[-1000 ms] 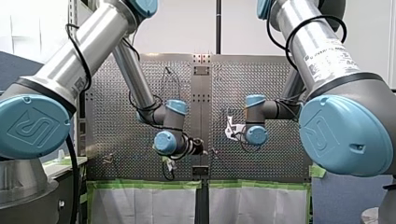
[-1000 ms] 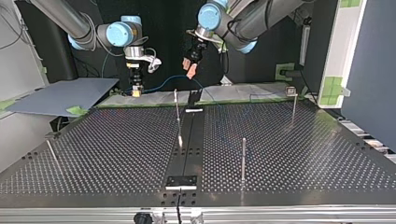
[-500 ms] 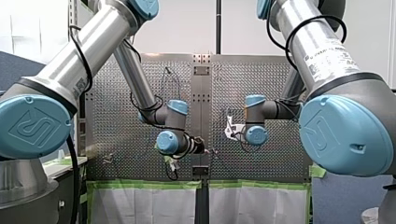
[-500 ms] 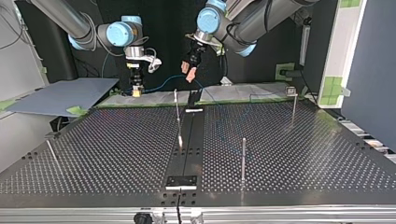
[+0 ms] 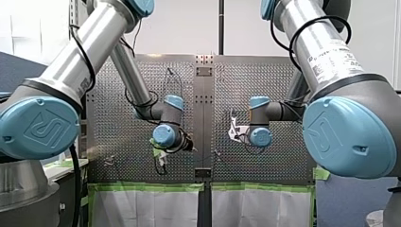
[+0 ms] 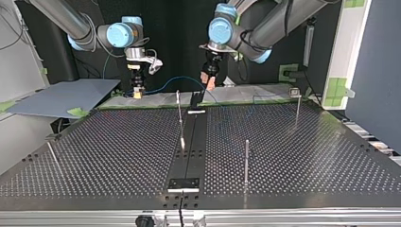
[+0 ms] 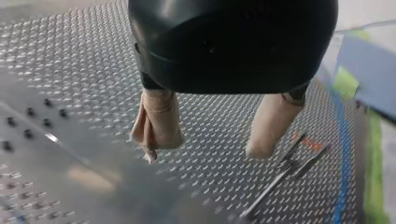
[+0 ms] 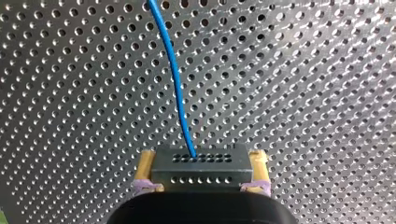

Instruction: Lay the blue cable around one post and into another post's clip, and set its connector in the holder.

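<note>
1. My right gripper (image 8: 203, 157) pinched the grey connector (image 8: 201, 175) between its yellow pads (a firm hold on both sides).
2. Blue cable (image 8: 175, 79) ran out of the connector's face, over the perforated table (image 8: 303, 93).
3. My left gripper (image 7: 208, 147) hung above the table, well apart from the connector, beige fingers (image 7: 159, 123) spread.

Cable (image 8: 176, 84): thin, blue, runs fr. connector (image 8: 201, 175) out over perforated desk (image 8: 303, 93), slight bend. Connector: small grey block w/ rows of holes, clamped in right end effector (image 8: 201, 162). Thin upright rods in top view: centre post (image 6: 179, 111), near post (image 6: 246, 161), right post (image 6: 297, 109) w/ small block on top.
</note>
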You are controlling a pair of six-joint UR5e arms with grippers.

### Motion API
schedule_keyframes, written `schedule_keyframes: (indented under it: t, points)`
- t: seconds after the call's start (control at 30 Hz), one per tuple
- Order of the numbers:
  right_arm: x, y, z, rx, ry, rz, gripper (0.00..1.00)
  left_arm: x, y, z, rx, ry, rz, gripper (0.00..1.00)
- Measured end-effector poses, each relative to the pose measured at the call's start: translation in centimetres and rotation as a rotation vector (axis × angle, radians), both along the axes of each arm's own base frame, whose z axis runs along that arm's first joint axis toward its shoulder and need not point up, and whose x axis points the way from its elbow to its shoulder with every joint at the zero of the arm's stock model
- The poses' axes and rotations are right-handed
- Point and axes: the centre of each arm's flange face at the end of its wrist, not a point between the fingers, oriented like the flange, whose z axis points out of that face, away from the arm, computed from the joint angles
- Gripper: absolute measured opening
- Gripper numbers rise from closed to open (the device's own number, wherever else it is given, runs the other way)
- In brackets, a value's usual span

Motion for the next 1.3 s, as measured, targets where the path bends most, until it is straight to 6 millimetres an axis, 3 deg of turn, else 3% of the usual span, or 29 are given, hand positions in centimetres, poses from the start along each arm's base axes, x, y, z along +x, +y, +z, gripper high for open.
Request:
schedule_keyframes:
  t: [0.33, 0.77, 0.93, 1.3]
  points:
    - [0.2, -0.1, 0.2, -0.007, -0.025, 0.016, 0.0, 3.0, 0.2, 6.7, 0.064, -0.096, 0.087, 1.0]
    - [-0.1, -0.4, 0.2, -0.008, -0.033, 0.014, 0.0, 5.0, 0.2, 15.6, 0.127, -0.204, 0.181, 1.0]
    - [-0.6, -0.8, 0.2, -0.005, -0.038, 0.003, 0.0, 4.3, 0.6, 18.0, 0.17, -0.218, 0.211, 1.0]
    - [-1.4, -1.5, 0.2, -0.007, -0.043, -0.006, 0.0, 1.6, 2.8, 20.7, 0.294, -0.198, 0.275, 1.0]
